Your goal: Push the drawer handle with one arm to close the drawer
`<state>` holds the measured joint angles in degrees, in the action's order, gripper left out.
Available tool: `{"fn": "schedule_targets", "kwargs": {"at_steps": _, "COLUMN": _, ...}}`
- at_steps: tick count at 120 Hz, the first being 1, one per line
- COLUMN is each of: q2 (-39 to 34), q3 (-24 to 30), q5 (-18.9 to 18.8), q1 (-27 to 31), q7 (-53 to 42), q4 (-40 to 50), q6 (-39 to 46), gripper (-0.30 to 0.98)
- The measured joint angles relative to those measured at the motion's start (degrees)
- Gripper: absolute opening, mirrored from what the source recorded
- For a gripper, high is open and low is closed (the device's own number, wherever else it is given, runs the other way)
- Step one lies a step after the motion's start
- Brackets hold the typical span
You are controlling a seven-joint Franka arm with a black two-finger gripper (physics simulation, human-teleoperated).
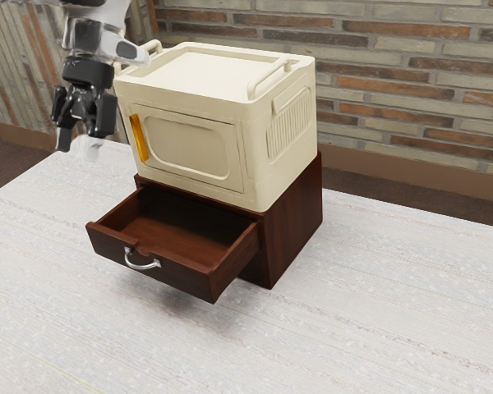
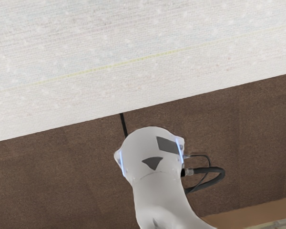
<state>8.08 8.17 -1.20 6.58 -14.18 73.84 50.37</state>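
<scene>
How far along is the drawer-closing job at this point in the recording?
Nothing looks done yet: the drawer juts out of the dark cabinet, its inside exposed. Nothing is in hand; the gripper hangs open, clear of the silver handle, toward the exterior view's left. Left to do: reach the handle, then push until the drawer front meets the cabinet.

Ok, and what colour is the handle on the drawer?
The drawer handle is shiny silver; it shows best in the exterior view.

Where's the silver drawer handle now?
In the exterior view's left half, the silver handle is on the front of the open drawer, below the cream box.
</scene>
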Motion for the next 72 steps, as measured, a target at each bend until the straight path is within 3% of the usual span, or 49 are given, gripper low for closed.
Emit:
{"fn": "schedule_targets", "kwargs": {"at_steps": 12, "q2": 0.09, "q3": 0.15, "q5": 0.37, "q1": 0.41, "q7": -5.30, "q4": 1.31, "q6": 10.98, "gripper": 0.69}}
{"fn": "schedule_targets", "kwargs": {"at_steps": 27, "q2": -0.07, "q3": 0.22, "q5": 0.93, "q1": 0.74, "q7": -10.75, "q4": 1.24, "q6": 18.92, "gripper": 0.69}}
{"fn": "schedule_targets", "kwargs": {"at_steps": 45, "q2": -12.50, "q3": 0.74, "q5": 2.27, "q1": 2.56, "q7": -13.21, "q4": -1.64, "q6": 20.34, "gripper": 0.69}}
{"fn": "schedule_targets", "kwargs": {"at_steps": 61, "q2": -18.41, "q3": 0.27, "q5": 3.31, "q1": 2.15, "q7": -11.49, "q4": 13.99, "q6": 20.57, "gripper": 0.66}}
{"fn": "schedule_targets", "kwargs": {"at_steps": 72, "q2": -26.47, "q3": 0.10, "q5": 4.60, "q1": 6.83, "q7": -9.78, "q4": 29.86, "q6": 23.60, "gripper": 0.45}}
